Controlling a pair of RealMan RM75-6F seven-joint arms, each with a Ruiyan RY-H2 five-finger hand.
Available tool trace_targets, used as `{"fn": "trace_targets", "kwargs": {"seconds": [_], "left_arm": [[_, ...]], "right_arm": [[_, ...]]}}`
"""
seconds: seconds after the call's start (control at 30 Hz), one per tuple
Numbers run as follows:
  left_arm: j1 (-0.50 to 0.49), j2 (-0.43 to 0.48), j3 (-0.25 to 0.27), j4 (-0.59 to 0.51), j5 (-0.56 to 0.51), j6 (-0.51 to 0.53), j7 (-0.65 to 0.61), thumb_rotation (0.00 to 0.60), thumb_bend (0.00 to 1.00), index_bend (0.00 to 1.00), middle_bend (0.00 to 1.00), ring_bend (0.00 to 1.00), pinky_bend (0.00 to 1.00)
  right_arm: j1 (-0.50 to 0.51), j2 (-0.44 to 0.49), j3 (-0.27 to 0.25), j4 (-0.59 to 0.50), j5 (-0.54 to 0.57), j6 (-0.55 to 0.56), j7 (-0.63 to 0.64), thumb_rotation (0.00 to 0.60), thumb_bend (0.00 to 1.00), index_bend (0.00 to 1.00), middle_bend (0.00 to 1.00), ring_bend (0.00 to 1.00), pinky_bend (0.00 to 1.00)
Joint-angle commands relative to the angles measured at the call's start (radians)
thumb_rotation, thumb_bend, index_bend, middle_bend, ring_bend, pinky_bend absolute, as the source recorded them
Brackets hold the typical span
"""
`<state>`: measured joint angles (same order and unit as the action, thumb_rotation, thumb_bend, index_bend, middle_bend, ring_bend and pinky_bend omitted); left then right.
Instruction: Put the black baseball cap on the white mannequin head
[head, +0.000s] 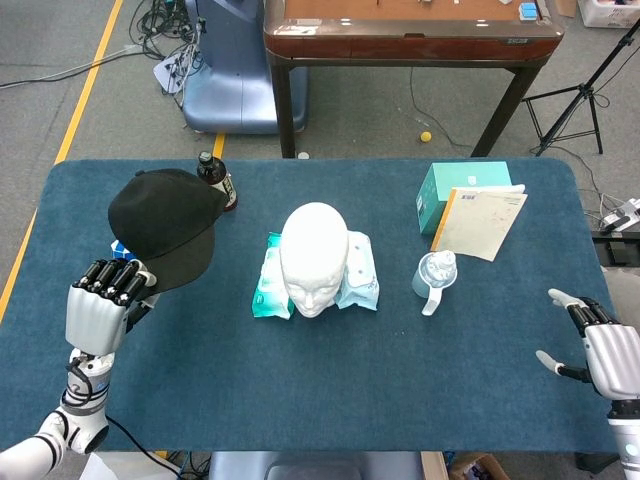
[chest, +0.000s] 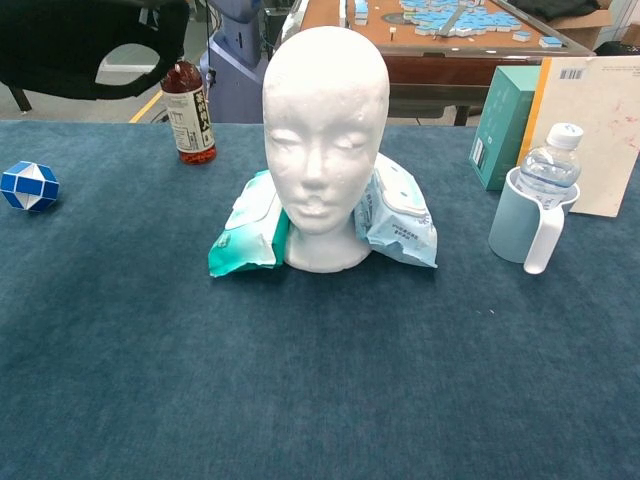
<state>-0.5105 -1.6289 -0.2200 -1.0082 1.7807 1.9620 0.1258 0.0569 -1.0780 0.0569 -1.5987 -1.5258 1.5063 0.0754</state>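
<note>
Mannequin head (head: 314, 256): white, upright at the middle of the blue table (head: 400, 390), face toward you; all places below are given from it.

Cap (head: 163, 226): black, raised off the table to its left, well apart from it. Your left hand (head: 100, 312) grips it by the near edge, fingers curled onto it. In the chest view it sits at the top left corner, above table level.

Your right hand (head: 598, 349): far right, near the front table edge, fingers spread wide, holding nothing.

Wipes packs (head: 270, 281): one tucked against each side of its base.

Bottle (chest: 186, 109): dark, behind and left, partly hidden by the cap from above.

Blue-and-white puzzle toy (chest: 28, 186): far left.

Cup with a water bottle inside (head: 433, 279): right.

Teal box (head: 447, 192) and a book (head: 481, 222): behind and right.
</note>
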Motion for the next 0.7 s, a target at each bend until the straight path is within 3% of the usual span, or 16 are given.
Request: {"fn": "trace_targets", "kwargs": {"seconds": [0.03, 0.4, 0.7], "left_arm": [[-0.043, 0.053, -0.014, -0.112, 0.060, 0.000, 0.082, 0.600, 0.40, 0.87, 0.63, 0.53, 0.61], [-0.146, 0.049, -0.044, -0.319, 0.169, -0.100, 0.260, 0.600, 0.40, 0.87, 0.63, 0.54, 0.62], [-0.234, -0.070, -0.049, -0.311, 0.180, -0.225, 0.338, 0.600, 0.40, 0.87, 0.64, 0.54, 0.62]], "right_arm": [[0.000, 0.000, 0.000, 0.000, 0.000, 0.000, 0.001, 0.600, 0.03, 0.20, 0.30, 0.22, 0.48], [0.000, 0.004, 0.003, 0.002, 0.006, -0.003, 0.013, 0.600, 0.03, 0.20, 0.30, 0.22, 0.48], [-0.005, 0.014, 0.005, 0.007, 0.005, 0.005, 0.044, 0.600, 0.03, 0.20, 0.30, 0.22, 0.48]]}}
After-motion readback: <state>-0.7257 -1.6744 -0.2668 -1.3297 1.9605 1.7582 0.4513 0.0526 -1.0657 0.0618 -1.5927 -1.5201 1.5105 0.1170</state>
